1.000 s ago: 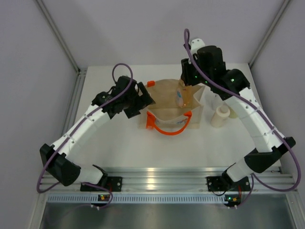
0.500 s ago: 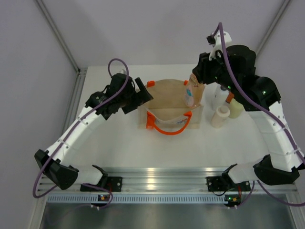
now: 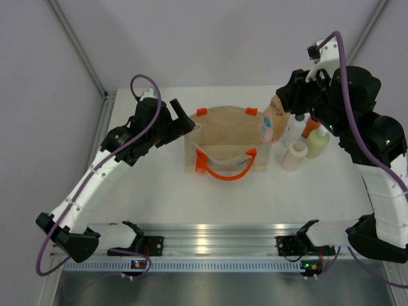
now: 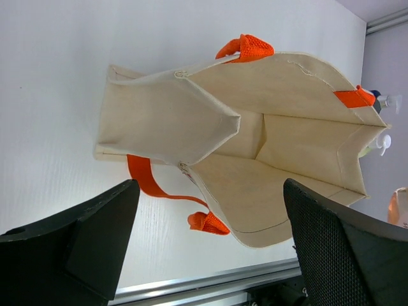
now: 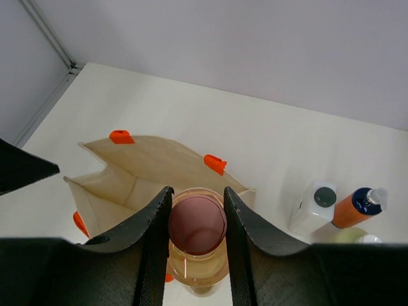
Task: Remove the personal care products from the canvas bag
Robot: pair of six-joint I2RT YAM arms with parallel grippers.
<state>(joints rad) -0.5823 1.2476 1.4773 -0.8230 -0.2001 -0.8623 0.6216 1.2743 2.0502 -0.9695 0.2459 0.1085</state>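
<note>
Amber slim bottle (image 5: 197,226) clamped between right fingers (image 5: 150,255), hanging above right end of canvas bag (image 3: 217,127); four other bottles (image 3: 294,156) upright on surface (image 3: 159,185) just right of it; bag interior apparently empty; left fingers (image 4: 95,242) spread wide, holding nothing; only set-down left, by the look of it.

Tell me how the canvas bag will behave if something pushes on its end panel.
Probably floppy: the canvas bag has one end panel creased inward and its long walls bow. Likely light and apt to slide on the smooth table, since the left wrist view shows nothing inside it. Its orange handle lies limp, so it may drag.
</note>
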